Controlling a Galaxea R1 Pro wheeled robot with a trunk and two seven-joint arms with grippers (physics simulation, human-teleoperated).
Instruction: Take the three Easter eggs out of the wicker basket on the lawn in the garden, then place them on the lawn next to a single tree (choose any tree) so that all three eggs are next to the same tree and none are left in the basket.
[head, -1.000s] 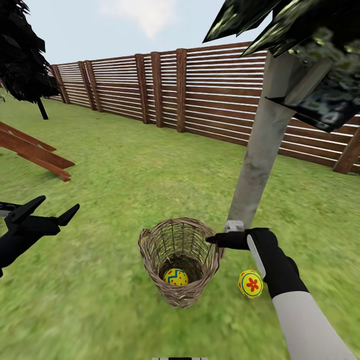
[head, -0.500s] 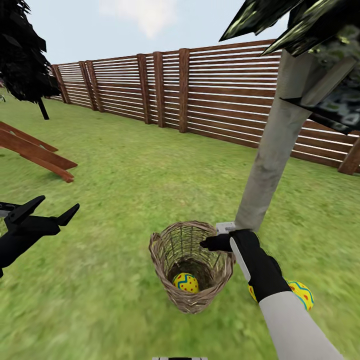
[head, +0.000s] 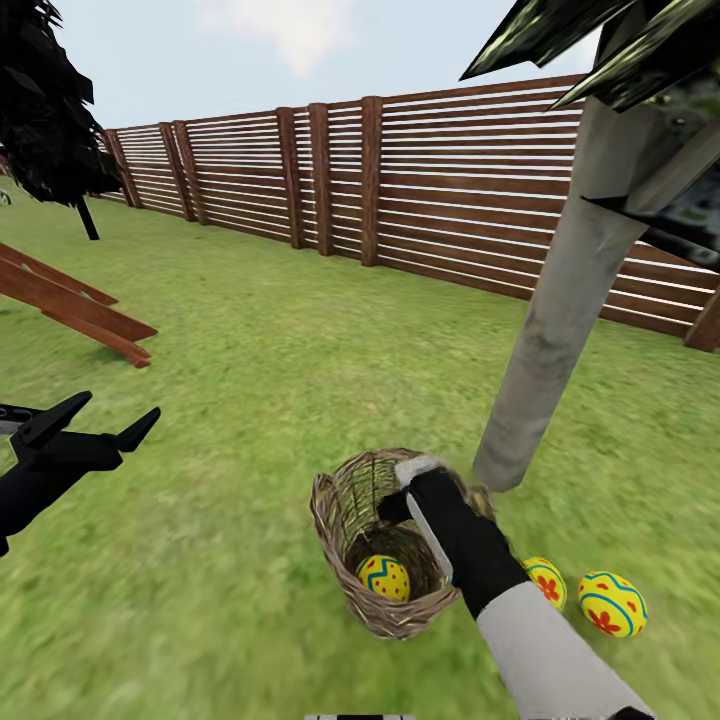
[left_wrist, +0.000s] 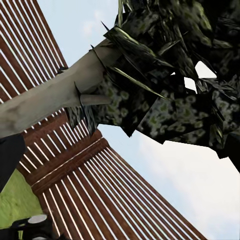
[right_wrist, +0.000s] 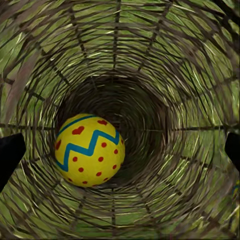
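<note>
The wicker basket (head: 352, 500) stands on the lawn (head: 250, 380) close to the pale grey tree (head: 560, 330). One Easter egg (head: 384, 577) lies at its bottom, yellow with a blue zigzag and red dots. Two more eggs (head: 548, 582) (head: 612, 603) lie on the grass by the trunk. My right gripper (head: 392, 508) dips into the basket's mouth. In the right wrist view it (right_wrist: 120, 152) is open, fingertips (right_wrist: 10, 156) wide apart, above the egg (right_wrist: 89, 149) and the woven wall (right_wrist: 165, 60). My left gripper (head: 115, 410) hangs open and empty far to the left.
A brown slatted fence (head: 400, 180) runs along the back. Sloped wooden beams (head: 75, 310) lie at the left, and a thin dark tree (head: 50, 110) stands behind them. The left wrist view looks up at the tree's trunk and leaves (left_wrist: 50, 100) against the fence (left_wrist: 100, 190).
My right arm has shifted, bringing a second egg on the grass into sight. My right gripper has moved from beside the basket's rim over and down into its mouth. The left arm has stayed put.
</note>
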